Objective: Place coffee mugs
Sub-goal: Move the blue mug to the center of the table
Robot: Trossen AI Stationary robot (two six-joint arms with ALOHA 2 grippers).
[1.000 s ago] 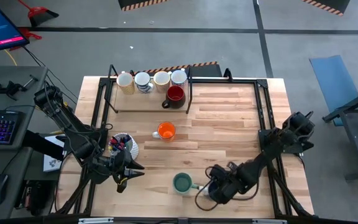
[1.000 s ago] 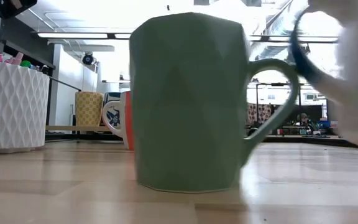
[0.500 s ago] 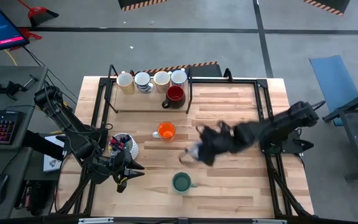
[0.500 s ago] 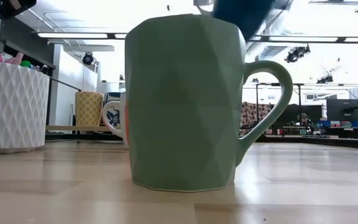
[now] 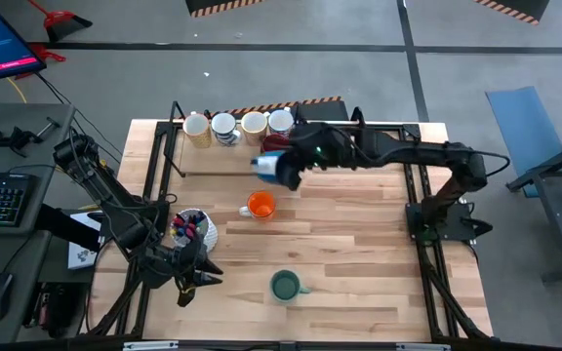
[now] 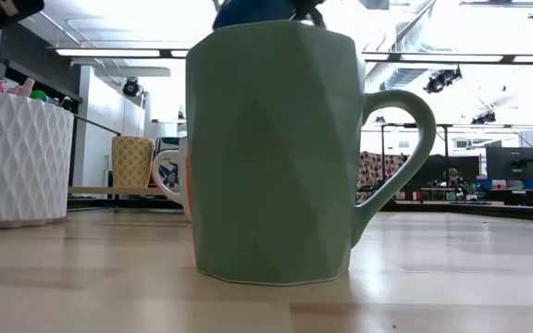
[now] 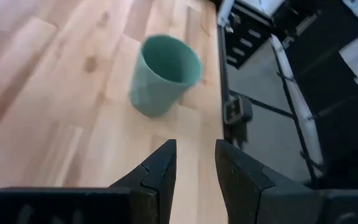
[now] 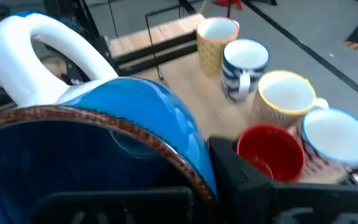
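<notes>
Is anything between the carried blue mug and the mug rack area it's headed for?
The right gripper holds the blue mug just beside the dark red mug, which stands in front of the back row of mugs. Nothing else visible blocks it.

Bright ceiling glare in low view; blue mug (image 5: 269,167) motion-blurred; wrist views soft

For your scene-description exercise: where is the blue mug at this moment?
In the high view, the blue mug is held by the right end effector toward the table's far side, beside the dark red mug and above the orange mug.
</notes>
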